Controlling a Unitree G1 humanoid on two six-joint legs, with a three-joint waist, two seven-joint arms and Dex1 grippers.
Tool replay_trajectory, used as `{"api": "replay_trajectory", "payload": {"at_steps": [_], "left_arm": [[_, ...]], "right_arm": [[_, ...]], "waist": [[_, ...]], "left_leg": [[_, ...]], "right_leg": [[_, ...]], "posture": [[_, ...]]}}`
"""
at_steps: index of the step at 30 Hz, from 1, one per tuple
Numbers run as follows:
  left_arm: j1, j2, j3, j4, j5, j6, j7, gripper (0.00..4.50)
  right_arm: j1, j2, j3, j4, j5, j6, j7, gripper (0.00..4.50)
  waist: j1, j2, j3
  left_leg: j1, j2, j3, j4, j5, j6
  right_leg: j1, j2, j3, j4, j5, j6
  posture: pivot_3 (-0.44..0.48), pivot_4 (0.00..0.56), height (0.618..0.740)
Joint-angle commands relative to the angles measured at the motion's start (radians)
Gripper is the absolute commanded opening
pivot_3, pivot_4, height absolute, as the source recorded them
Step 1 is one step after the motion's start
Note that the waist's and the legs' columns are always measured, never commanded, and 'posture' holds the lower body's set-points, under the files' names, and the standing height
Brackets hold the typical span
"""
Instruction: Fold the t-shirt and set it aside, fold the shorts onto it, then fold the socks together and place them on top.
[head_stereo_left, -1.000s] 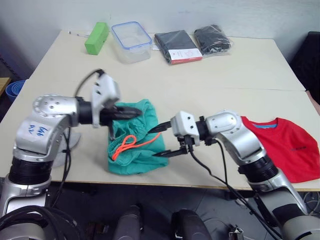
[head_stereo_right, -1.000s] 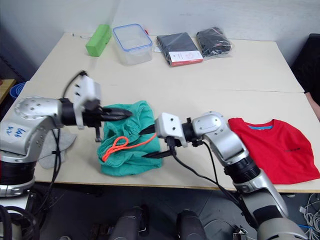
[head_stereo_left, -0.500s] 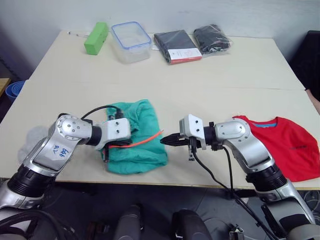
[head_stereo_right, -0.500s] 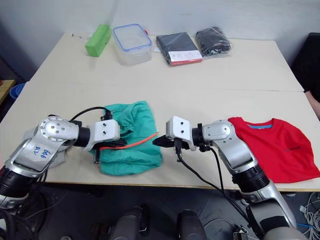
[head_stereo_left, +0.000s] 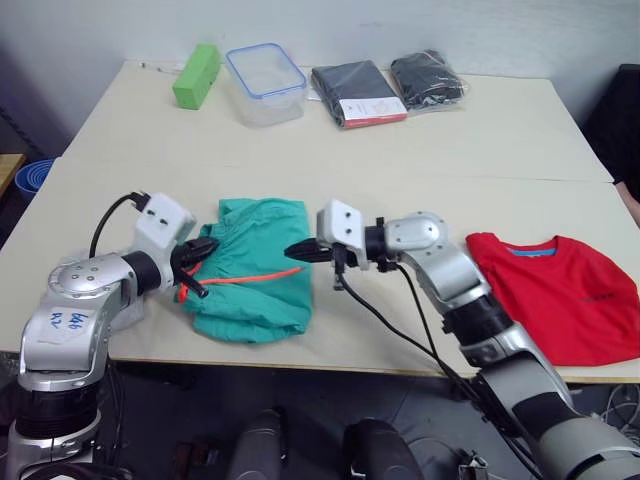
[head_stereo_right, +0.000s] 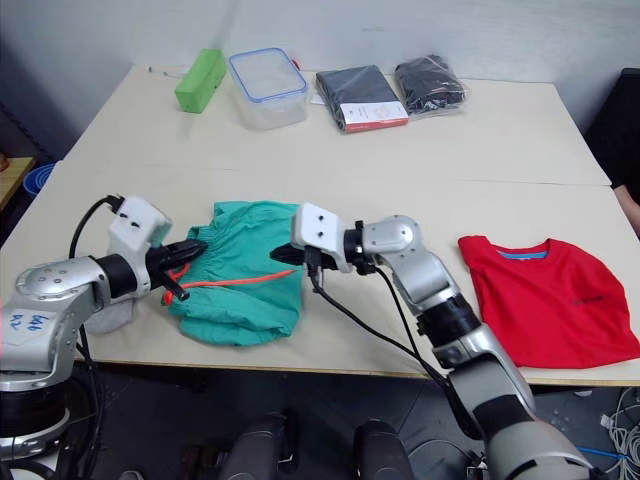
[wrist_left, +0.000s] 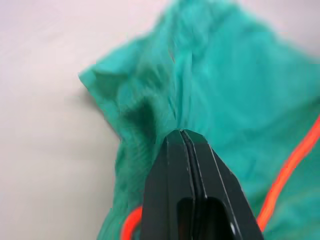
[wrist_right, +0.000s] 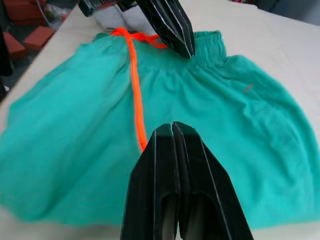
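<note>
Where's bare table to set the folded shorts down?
Free: the wide strip between the shorts and the back row, green block to black packets. Crowded: the front edge, with both grippers at the shorts and the t-shirt on the right.

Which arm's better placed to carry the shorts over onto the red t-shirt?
Probably the right. Its gripper is shut at the shorts' edge facing the t-shirt, while the left gripper is over the far waistband side.

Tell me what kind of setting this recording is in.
Probably a lab or workshop test bench, not a home: a plain table against a bare wall, staged props along its far edge, namely a green block, an empty container and packaged clothes, and loose cables on the floor.
</note>
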Motion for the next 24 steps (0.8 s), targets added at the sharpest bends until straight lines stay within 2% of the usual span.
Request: {"api": "replay_trajectory", "payload": {"at_steps": [1,4,9,13,17,18,21,24], "left_arm": [[0.046,0.064,-0.028,-0.131,-0.075,-0.039,-0.093,0.0],[0.09,0.108,-0.104,-0.099,-0.022,-0.079,-0.071,0.0],[0.158,0.157,-0.234,0.018,0.101,-0.169,-0.015,0.0],[0.193,0.159,-0.271,0.056,0.137,-0.205,0.002,0.0],[0.225,0.146,-0.272,0.039,0.127,-0.208,0.0,0.0],[0.225,0.142,-0.268,0.031,0.121,-0.204,0.001,0.0],[0.147,0.09,-0.193,-0.012,0.019,-0.127,-0.004,0.0],[0.005,0.087,-0.141,-0.016,-0.072,-0.027,-0.031,0.0]], "right_arm": [[-0.081,0.087,0.055,0.167,-0.101,-0.123,-0.073,0.05],[-0.139,0.153,0.081,0.318,-0.182,-0.195,-0.155,0.05],[-0.271,0.238,0.102,0.638,-0.328,-0.296,-0.404,0.05],[-0.359,0.246,0.078,0.815,-0.385,-0.31,-0.56,0.05],[-0.415,0.227,0.058,0.911,-0.409,-0.325,-0.631,0.05],[-0.419,0.227,0.044,0.919,-0.398,-0.336,-0.614,0.05],[-0.388,0.244,-0.068,0.832,-0.226,-0.377,-0.324,0.05],[-0.274,0.224,-0.08,0.58,-0.091,-0.331,-0.03,0.05]], "waist": [[-0.008,0.0,0.0],[-0.015,0.0,0.0],[-0.027,0.0,0.0],[-0.027,0.0,0.0],[-0.027,0.0,0.0],[-0.027,0.0,0.0],[-0.026,0.001,0.0],[-0.024,0.0,0.0]], "left_leg": [[0.0,0.0,0.0,0.0,0.0,0.0],[0.002,0.0,0.0,-0.002,0.0,-0.002],[0.002,0.001,0.0,-0.002,0.002,-0.003],[0.002,0.001,-0.001,-0.002,0.001,-0.004],[0.002,0.001,-0.001,-0.002,0.002,-0.004],[0.003,0.001,-0.001,-0.002,0.002,-0.004],[0.003,0.001,-0.001,-0.003,0.002,-0.004],[0.001,0.001,-0.002,-0.003,0.002,-0.004]], "right_leg": [[0.0,0.0,0.0,0.001,0.0,0.0],[0.0,0.0,0.001,0.002,0.0,0.0],[-0.001,0.001,0.001,0.004,0.0,0.0],[-0.002,0.001,0.001,0.006,0.0,0.0],[-0.002,0.001,0.001,0.006,0.0,0.0],[-0.002,0.001,0.001,0.006,0.0,0.0],[-0.002,0.001,0.001,0.006,0.0,0.0],[-0.002,0.001,0.0,0.007,0.0,0.0]], "posture": [[0.0,0.15,0.74],[0.0,0.15,0.74],[0.0,0.15,0.74],[0.0,0.15,0.74],[0.0,0.15,0.74],[0.0,0.15,0.74],[0.0,0.15,0.74],[0.0,0.15,0.74]]}}
